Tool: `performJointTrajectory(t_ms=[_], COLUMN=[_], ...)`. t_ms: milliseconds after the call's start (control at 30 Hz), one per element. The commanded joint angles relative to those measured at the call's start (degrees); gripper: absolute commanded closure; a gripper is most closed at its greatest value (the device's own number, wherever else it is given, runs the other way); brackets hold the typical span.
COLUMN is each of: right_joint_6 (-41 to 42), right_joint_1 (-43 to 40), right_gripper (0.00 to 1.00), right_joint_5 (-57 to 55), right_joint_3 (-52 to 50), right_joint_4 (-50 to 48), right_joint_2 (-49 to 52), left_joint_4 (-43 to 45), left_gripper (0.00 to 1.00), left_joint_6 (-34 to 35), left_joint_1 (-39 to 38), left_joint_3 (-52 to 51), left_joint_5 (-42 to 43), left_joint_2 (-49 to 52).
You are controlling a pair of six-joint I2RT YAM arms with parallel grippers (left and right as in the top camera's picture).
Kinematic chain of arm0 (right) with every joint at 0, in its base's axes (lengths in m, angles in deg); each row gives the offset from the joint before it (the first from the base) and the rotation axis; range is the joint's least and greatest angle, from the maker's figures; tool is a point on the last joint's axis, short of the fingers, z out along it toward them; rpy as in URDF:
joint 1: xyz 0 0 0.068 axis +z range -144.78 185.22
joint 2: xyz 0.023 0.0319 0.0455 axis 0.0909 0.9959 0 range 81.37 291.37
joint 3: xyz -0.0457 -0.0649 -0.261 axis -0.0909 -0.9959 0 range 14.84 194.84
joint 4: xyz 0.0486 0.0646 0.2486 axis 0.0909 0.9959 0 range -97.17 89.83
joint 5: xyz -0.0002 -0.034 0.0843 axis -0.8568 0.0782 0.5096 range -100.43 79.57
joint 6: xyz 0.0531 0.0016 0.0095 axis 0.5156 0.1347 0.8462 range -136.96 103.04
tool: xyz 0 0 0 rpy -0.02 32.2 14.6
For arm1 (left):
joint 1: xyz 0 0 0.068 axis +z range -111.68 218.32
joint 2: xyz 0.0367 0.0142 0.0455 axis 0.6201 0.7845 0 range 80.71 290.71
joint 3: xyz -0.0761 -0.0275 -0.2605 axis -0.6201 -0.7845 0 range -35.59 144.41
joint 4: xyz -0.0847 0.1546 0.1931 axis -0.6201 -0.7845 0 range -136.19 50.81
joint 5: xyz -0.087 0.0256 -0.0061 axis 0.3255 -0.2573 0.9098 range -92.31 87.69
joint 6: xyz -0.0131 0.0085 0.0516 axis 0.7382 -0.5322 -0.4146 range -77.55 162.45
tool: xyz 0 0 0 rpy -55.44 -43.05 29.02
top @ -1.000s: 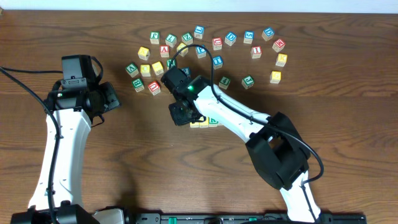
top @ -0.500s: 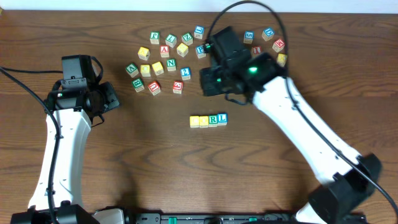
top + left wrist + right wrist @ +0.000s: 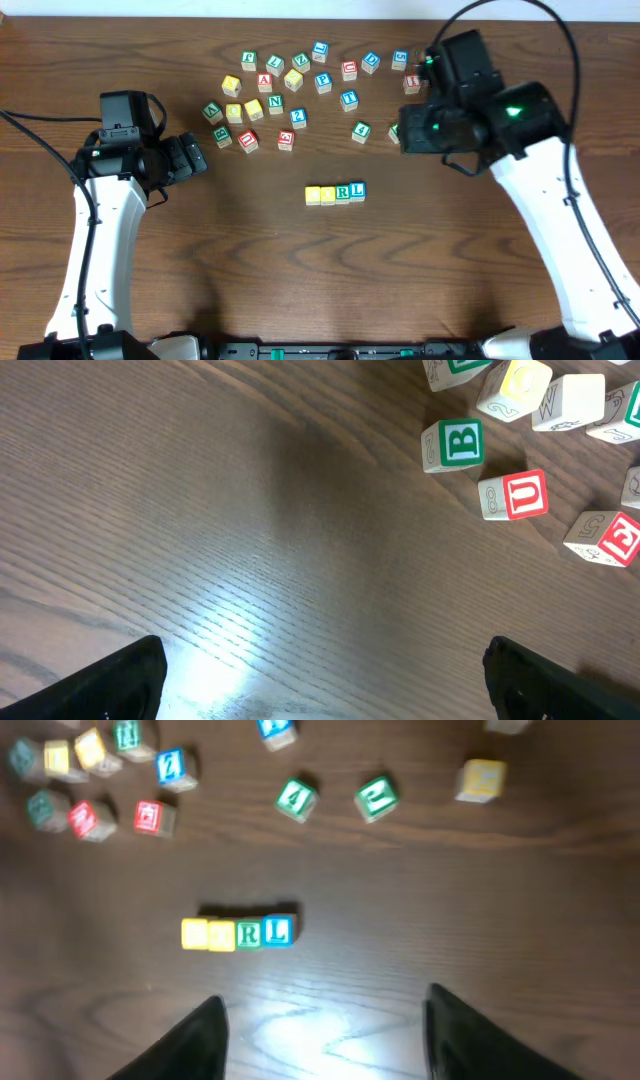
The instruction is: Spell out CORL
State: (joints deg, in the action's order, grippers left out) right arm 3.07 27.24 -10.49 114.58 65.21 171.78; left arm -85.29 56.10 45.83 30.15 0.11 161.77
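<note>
**Task items.** The row of four cubes (image 3: 335,192) lies flat on the surface (image 3: 250,280), and each cube touches the next. Read from the row's left end in the overhead view:
- two yellow cubes (image 3: 313,195), with no letter legible on top
- the green-framed R cube (image 3: 343,192)
- the blue-framed L cube (image 3: 358,190)

**Left hand.** The left hand (image 3: 325,690) is well to the left of the row and apart from it. Its fingers (image 3: 100,680) are spread wide and nothing is between them.

**Right hand.** The right hand (image 3: 330,1040) is raised above the surface, to the right of the row and behind it. Its fingers (image 3: 200,1040) stand apart and it holds nothing. In the right wrist view the row is clear of both fingertips.

**Other items.** Loose cubes (image 3: 290,80) are scattered behind the row, none touching it. The right arm covers a few of them.
</note>
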Motion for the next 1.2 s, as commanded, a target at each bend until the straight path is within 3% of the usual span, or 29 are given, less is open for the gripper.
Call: performJointTrajectory(t_ms=[0,333,733,1167], right_joint_6=[-0.9,-0.8,-0.8,-0.8], right_joint_1=[-1.7,-2.2,-2.2,-2.9], right_gripper=[0.33,0.01,0.01,0.01], right_joint_5=[-1.6,-1.6,-4.4,-12.1], right_joint_3=[0.8,0.8,0.8,0.8], right_joint_4=[0.0,0.5,9.3,6.9], right_joint_2=[-3.3,-10.4,-15.8,-17.7], left_joint_4=[-0.1,-0.1,-0.1,-0.1], left_gripper=[0.00,0.00,0.00,0.00], left_joint_6=[-0.1,-0.1,-0.1,-0.1], left_joint_1=[0.2,0.2,0.2,0.2], left_joint_3=[0.8,0.8,0.8,0.8], left_joint_5=[-0.8,-0.8,-0.8,-0.8], left_joint_2=[-1.0,-1.0,-1.0,-1.0])
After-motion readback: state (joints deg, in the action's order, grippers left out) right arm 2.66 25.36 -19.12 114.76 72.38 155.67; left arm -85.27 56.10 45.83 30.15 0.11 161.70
